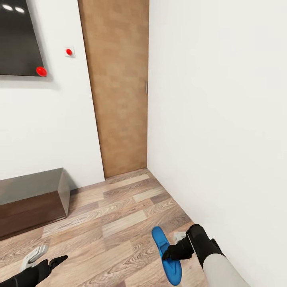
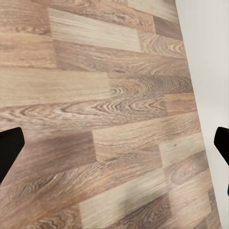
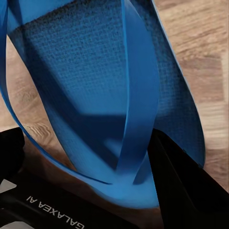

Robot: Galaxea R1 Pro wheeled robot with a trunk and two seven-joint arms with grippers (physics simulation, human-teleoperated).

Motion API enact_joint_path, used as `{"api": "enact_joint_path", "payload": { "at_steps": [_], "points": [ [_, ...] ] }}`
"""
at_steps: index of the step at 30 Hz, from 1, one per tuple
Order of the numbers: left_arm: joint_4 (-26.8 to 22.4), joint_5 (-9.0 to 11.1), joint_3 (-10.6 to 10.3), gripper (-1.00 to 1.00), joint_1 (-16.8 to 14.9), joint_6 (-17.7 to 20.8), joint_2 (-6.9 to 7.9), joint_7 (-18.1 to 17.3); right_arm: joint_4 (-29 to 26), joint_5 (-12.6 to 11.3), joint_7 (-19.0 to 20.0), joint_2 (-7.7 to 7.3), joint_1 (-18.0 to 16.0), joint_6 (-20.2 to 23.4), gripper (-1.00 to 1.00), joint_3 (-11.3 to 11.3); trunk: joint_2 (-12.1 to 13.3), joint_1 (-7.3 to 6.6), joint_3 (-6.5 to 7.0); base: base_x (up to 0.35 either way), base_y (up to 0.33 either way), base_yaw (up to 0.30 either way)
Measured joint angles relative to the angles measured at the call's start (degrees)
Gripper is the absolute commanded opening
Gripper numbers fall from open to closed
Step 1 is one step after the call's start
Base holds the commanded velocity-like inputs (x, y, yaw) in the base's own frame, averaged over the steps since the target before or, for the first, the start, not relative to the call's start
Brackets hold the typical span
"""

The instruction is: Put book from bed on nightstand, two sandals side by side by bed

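— While the right gripper (image 1: 166, 255) hangs low over the wood-plank floor (image 1: 119, 223), what is between its jaws?

— One blue sandal (image 1: 165, 255), clamped near its middle; in the right wrist view its straps (image 3: 138, 95) and textured sole sit between the black fingers (image 3: 186, 181).

— And the left gripper (image 1: 56, 261)?

— Jaws spread wide and empty; its wrist view has a dark fingertip (image 2: 9, 148) at each edge, with floor between.

— What surrounds them?

— A corner of white walls (image 1: 215, 99), a wooden door (image 1: 117, 83), and a low dark-brown sideboard (image 1: 32, 201) at the left.
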Motion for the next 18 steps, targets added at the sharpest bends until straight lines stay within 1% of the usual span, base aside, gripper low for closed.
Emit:
{"api": "enact_joint_path", "payload": {
  "at_steps": [5,8,12,18],
  "points": [
    [0.0,0.0,0.0,1.0,0.0,0.0,0.0,0.0,0.0,0.0,0.0,0.0,0.0,0.0,-1.0,0.0,0.0,0.0,0.0,0.186,0.0,0.004],
    [0.0,0.0,0.1,1.0,0.0,0.0,0.0,0.0,0.0,0.0,0.0,0.0,0.0,0.0,-1.0,0.0,0.0,0.01,0.0,0.113,0.0,0.052],
    [0.0,0.0,0.1,1.0,0.0,0.0,0.0,0.0,0.0,0.0,0.0,0.0,0.0,0.0,-1.0,0.0,0.0,0.01,0.0,0.036,0.0,0.173],
    [0.0,-0.1,0.1,1.0,0.0,0.0,0.0,-0.1,0.0,0.0,0.0,0.0,0.0,0.0,-1.0,0.0,0.0,0.02,0.0,0.007,0.0,0.227]
  ]
}}
